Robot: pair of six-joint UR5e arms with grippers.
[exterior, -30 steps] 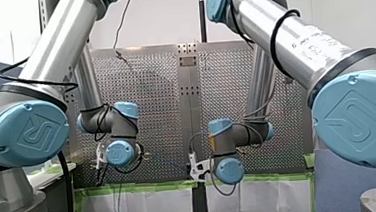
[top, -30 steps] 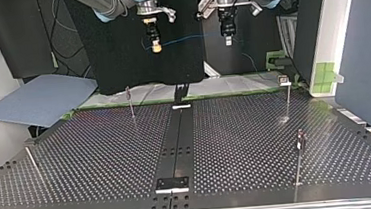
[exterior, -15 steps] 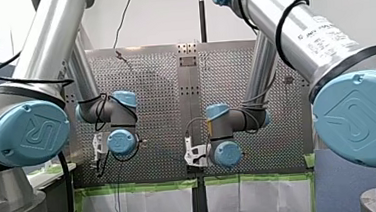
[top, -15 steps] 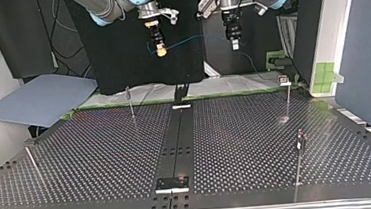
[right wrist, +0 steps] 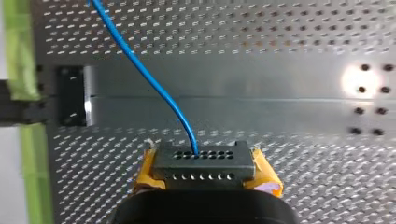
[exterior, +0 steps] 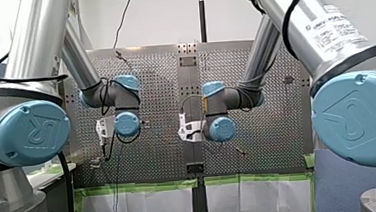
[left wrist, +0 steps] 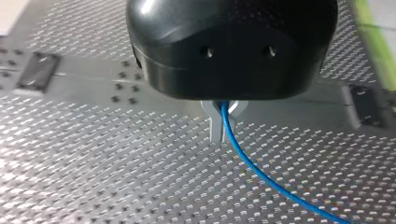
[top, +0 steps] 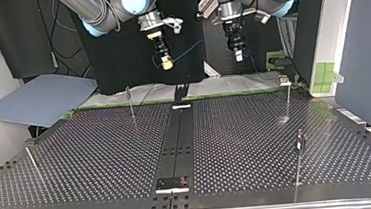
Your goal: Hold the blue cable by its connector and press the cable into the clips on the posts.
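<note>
Our right gripper (right wrist: 205, 173) clamps the connector (right wrist: 204, 162). In the top view the cable (right wrist: 147, 79) runs toward three o'clock, pinched by our left gripper (left wrist: 220, 127).

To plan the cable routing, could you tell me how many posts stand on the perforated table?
4 posts in the top view: far left post, far right post, near right post, near left post. Thinner ones might not show.
</note>
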